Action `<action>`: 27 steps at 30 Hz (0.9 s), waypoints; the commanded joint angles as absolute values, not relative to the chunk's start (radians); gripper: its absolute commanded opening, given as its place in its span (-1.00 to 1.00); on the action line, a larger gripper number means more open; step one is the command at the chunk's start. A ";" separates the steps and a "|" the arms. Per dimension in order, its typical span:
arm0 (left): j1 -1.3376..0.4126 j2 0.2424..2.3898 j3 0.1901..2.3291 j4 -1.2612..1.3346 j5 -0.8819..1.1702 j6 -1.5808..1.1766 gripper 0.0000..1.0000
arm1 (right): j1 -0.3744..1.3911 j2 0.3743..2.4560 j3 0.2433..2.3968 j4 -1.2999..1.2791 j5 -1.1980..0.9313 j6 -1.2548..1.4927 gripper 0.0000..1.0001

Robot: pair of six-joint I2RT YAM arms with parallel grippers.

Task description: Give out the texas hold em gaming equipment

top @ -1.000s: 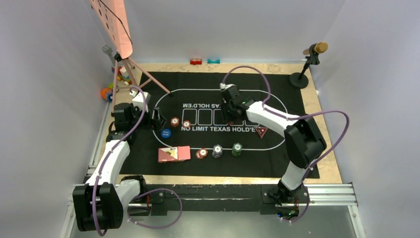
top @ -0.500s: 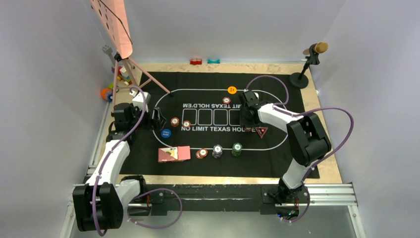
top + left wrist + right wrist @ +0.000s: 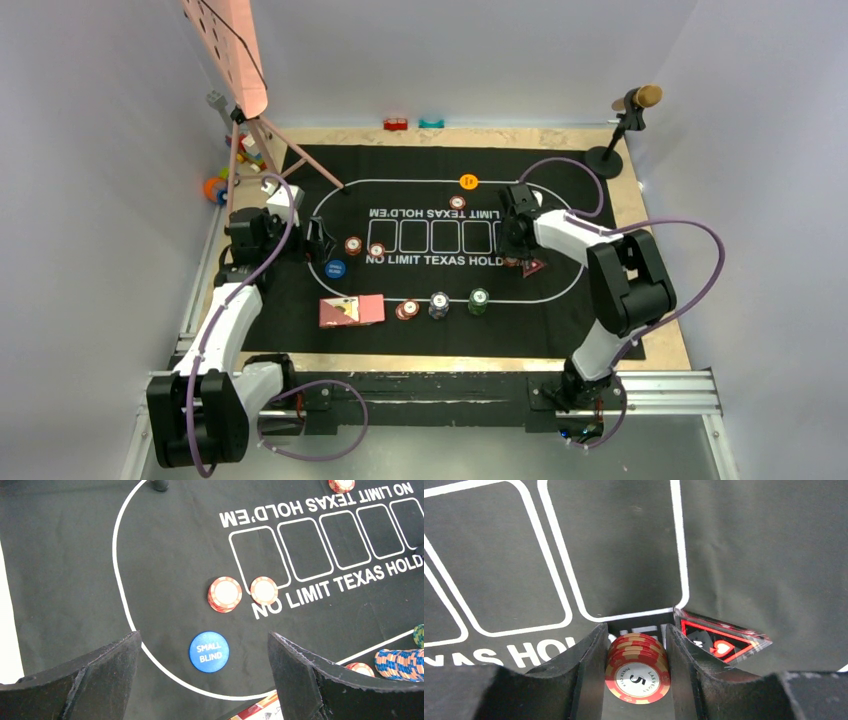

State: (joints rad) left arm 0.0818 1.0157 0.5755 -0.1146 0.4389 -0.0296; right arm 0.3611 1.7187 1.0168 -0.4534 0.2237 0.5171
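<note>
The right tool (image 3: 636,647) is clenched on a short stack of red chips (image 3: 638,669). The fingers press it from both sides, and the top chip reads "5" and "LAS VEGAS". Whether the stack rests on the black mat (image 3: 420,165) or hangs just above it cannot be told. It sits at the end of the line "NO LIMIT TEXAS HOLD'EM", just beside a clear triangular plaque (image 3: 723,641) with a red outline.

The left tool (image 3: 203,636) is released, its fingers spread wide above a blue disc (image 3: 209,652) lettered "SMALL BLIND". Past the disc, two red chip piles (image 3: 225,594) stand side by side, nearly touching, at the first printed card box.

A small stack of red chips (image 3: 457,203) lies by the upside-down copy of the lettering, with an orange disc (image 3: 468,181) just beyond it.

Near the front edge of the desk (image 3: 420,362), pinkish-red-backed cards (image 3: 351,311) lie beside three separate piles: red (image 3: 407,310), blue-grey (image 3: 438,304) and green (image 3: 479,300).
</note>
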 commanded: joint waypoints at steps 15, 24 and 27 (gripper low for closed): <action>0.078 0.978 0.576 -0.101 0.463 -0.015 0.99 | 0.298 1.626 0.917 -0.567 0.304 0.562 -1.00; 0.078 0.982 0.578 -0.103 0.463 -0.016 0.99 | 0.298 1.645 0.932 -0.563 0.292 0.552 -0.21; 0.077 0.982 0.579 -0.103 0.462 -0.017 0.99 | 0.297 1.643 0.931 -0.564 0.286 0.552 -0.14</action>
